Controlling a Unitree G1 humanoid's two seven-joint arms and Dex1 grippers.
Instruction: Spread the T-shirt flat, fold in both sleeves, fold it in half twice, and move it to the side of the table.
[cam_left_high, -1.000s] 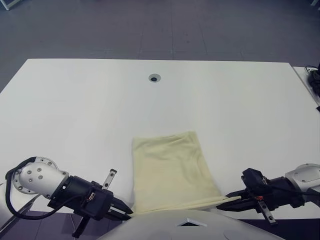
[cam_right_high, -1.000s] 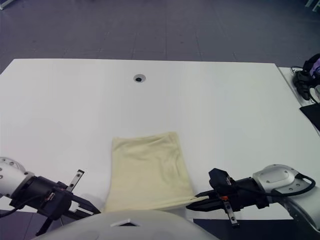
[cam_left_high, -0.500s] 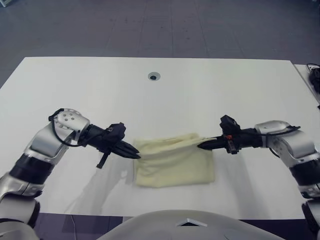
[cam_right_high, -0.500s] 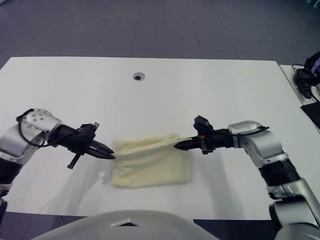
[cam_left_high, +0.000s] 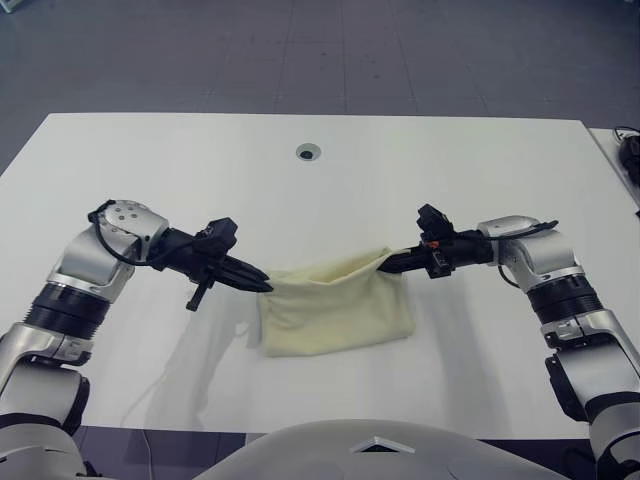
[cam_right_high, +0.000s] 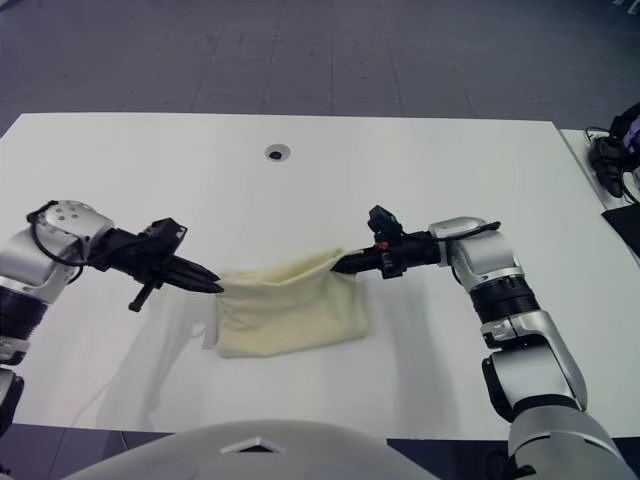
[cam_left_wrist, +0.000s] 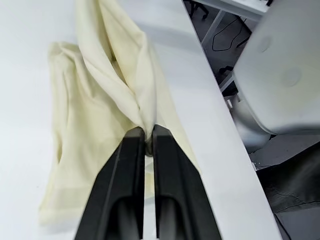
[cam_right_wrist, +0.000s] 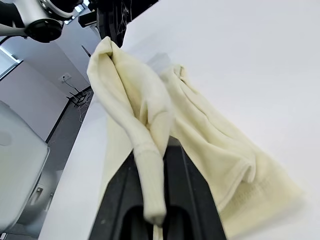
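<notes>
T-shirt (cam_left_high: 335, 310) corners, pinched by left gripper (cam_left_high: 262, 286) and right gripper (cam_left_high: 386, 265), have risen from the near edge of the tabletop (cam_left_high: 450, 170) toward its middle: a half-fold seems underway.

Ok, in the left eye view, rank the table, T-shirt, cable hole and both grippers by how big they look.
1. table
2. T-shirt
3. left gripper and right gripper: alike in size, so unranked
4. cable hole

Open table (cam_left_high: 450, 170) toward far and side edges
The T-shirt (cam_left_high: 335, 310), hung slack, bars the middle; a cable hole (cam_left_high: 309, 153) sits by the far edge.
</notes>
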